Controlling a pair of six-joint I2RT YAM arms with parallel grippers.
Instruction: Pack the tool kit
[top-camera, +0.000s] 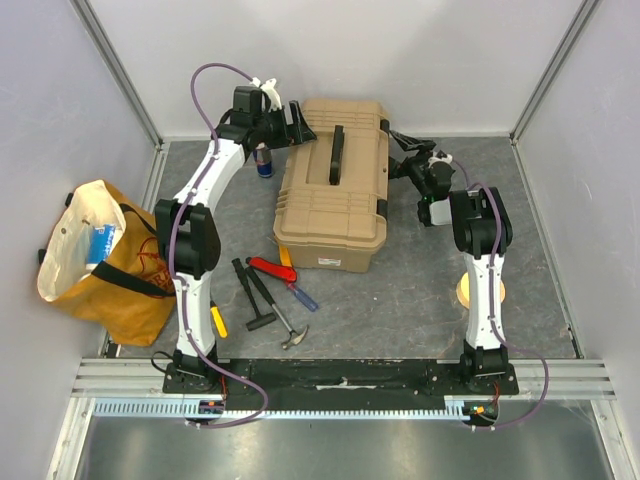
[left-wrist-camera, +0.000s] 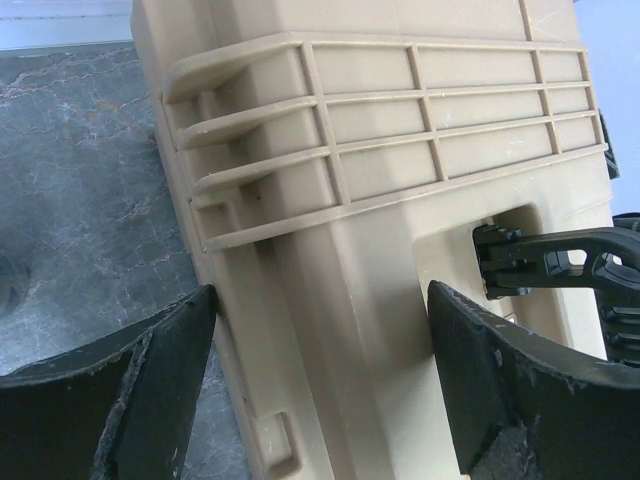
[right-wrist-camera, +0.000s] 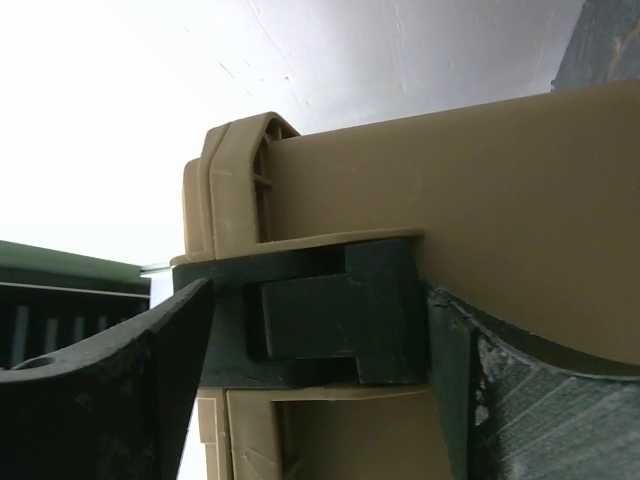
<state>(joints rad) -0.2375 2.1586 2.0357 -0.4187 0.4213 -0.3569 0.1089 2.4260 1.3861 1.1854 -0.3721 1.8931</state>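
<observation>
The tan toolbox (top-camera: 335, 195) stands closed in the middle of the table, with a black handle (top-camera: 337, 152) on its lid. My left gripper (top-camera: 298, 122) is open at the box's far left corner. In the left wrist view (left-wrist-camera: 320, 375) its fingers (left-wrist-camera: 150, 400) straddle the ribbed lid edge (left-wrist-camera: 380, 150). My right gripper (top-camera: 397, 155) is open at the box's right side. In the right wrist view (right-wrist-camera: 320, 335) its fingers (right-wrist-camera: 520, 400) stand on either side of a black latch (right-wrist-camera: 340, 315). A hammer (top-camera: 278, 312), a red-handled tool (top-camera: 270, 267), a blue-handled screwdriver (top-camera: 302, 296) and a black tool (top-camera: 245, 285) lie in front of the box.
A yellow cloth bag (top-camera: 105, 265) lies at the left. A blue can (top-camera: 263, 163) stands by the left arm at the back. A yellow-handled tool (top-camera: 218, 320) lies near the left arm's base. A tan round disc (top-camera: 466, 292) sits behind the right arm.
</observation>
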